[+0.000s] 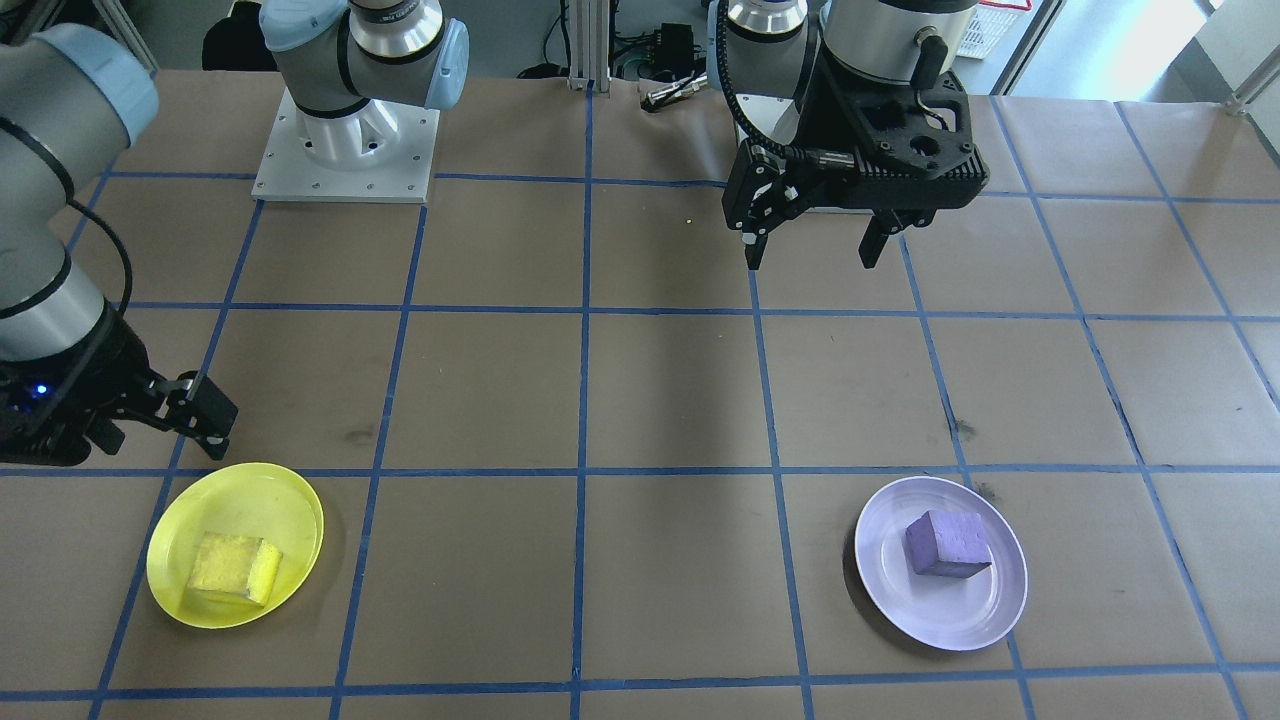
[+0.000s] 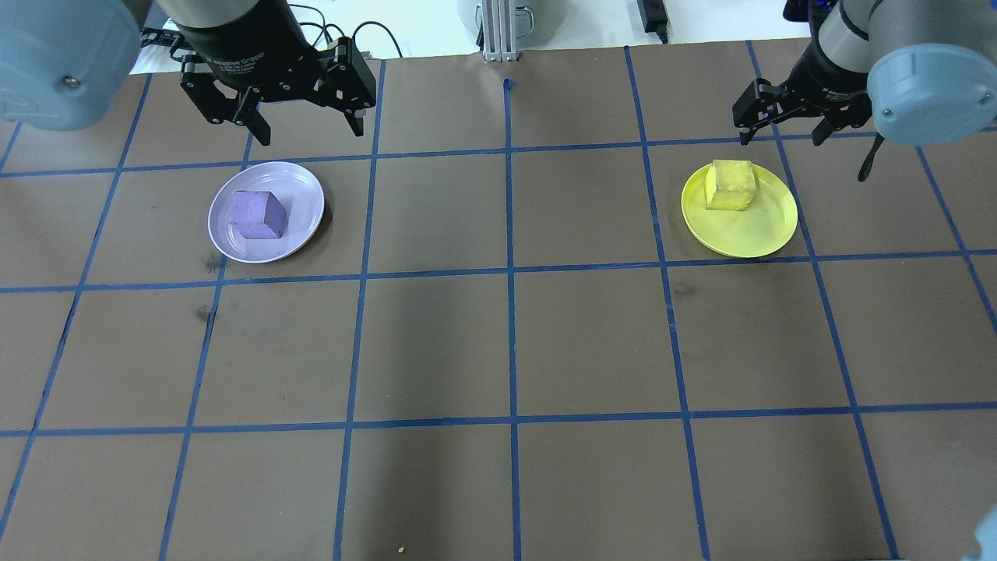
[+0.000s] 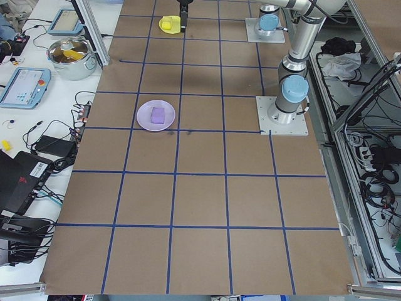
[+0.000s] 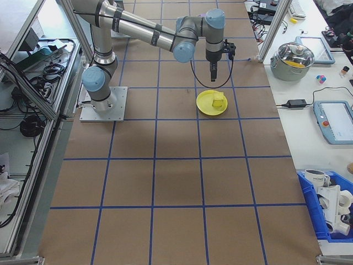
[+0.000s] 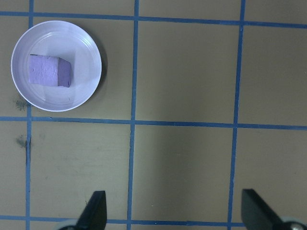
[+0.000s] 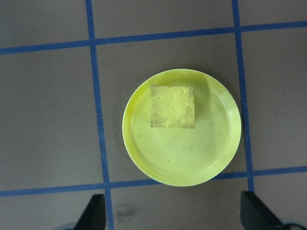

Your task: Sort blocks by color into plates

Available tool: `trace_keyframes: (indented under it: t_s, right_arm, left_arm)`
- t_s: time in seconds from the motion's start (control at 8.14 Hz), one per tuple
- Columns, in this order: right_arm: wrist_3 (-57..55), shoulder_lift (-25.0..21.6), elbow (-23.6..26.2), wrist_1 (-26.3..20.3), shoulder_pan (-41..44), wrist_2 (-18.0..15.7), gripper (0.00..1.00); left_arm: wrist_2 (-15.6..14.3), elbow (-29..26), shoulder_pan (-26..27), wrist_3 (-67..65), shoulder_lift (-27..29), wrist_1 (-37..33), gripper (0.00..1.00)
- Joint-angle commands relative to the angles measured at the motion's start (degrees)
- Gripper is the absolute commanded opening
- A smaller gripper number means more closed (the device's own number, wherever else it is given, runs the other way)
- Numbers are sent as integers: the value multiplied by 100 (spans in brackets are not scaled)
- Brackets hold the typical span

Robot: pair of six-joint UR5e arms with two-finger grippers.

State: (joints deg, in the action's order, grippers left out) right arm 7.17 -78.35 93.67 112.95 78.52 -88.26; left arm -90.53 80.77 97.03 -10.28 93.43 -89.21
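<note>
Yellow block [image 1: 236,568] resting in yellow plate [image 1: 290,505], just beyond right end effector [image 1: 165,412], spread wide, empty. Purple block [image 1: 947,545] in lavender plate [image 1: 990,610], well clear of left end effector [image 1: 812,250], likewise wide, above tabletop [image 1: 640,400].

A long table [image 2: 498,343] is standing covered in brown paper [image 2: 592,483] marked off into squares by blue tape lines [image 2: 510,273]. Two plates are sitting directly on it, well apart: a lavender plate [image 2: 300,187] toward the robot's left and a yellow plate [image 2: 767,226] toward its right. Two arm base plates [image 1: 345,160] are also sitting on the table.
</note>
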Motion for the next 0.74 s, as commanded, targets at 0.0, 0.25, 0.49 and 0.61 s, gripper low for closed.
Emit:
trace_keyframes:
  t_s: [0.0, 0.25, 0.49, 0.61]
  right_arm:
    - [-1370, -872, 99, -755, 810, -77, 100]
    - [-1833, -1225, 108, -941, 1130, 10, 100]
    - [-1807, -1769, 99, -1528, 1157, -59, 100]
    - [-1807, -1737, 134, -1530, 1157, -77, 100]
  left_arm:
    - [9, 0, 0, 0, 0, 0, 100]
    - [9, 0, 0, 0, 0, 0, 100]
    - [9, 0, 0, 0, 0, 0, 100]
    - [35, 0, 0, 0, 0, 0, 100]
